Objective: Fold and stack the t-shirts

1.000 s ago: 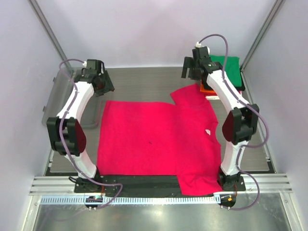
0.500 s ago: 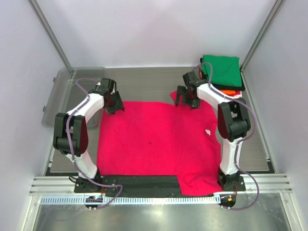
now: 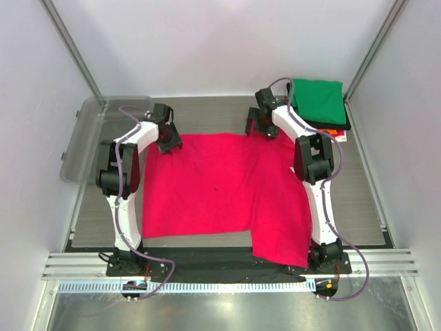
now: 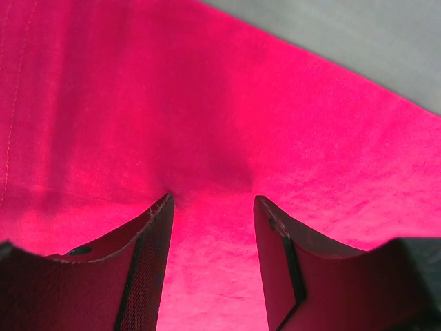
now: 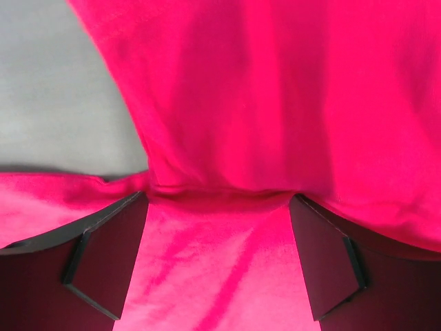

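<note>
The crimson-pink t-shirt (image 3: 220, 186) lies spread flat on the grey table, with one sleeve reaching down to the near edge at the right. My left gripper (image 3: 167, 141) is open and sits low on the shirt's far left corner, with pink cloth (image 4: 207, 103) between and under its fingers. My right gripper (image 3: 260, 127) is open at the shirt's far right edge, its fingers wide apart over a fold in the cloth (image 5: 275, 83). A folded green t-shirt (image 3: 318, 100) tops a stack at the back right. Black (image 3: 344, 124) and orange (image 3: 332, 132) edges show beneath it.
A clear plastic tub (image 3: 89, 134) stands at the left edge of the table. Bare grey table shows beyond the shirt in the left wrist view (image 4: 358, 34) and the right wrist view (image 5: 55, 89). Frame posts rise at both back corners.
Both arms have stretched out and come down onto the shirt's far edge. The shirt has shifted away from me, uncovering table at its near edge, and the upper right sleeve now lies flatter.
</note>
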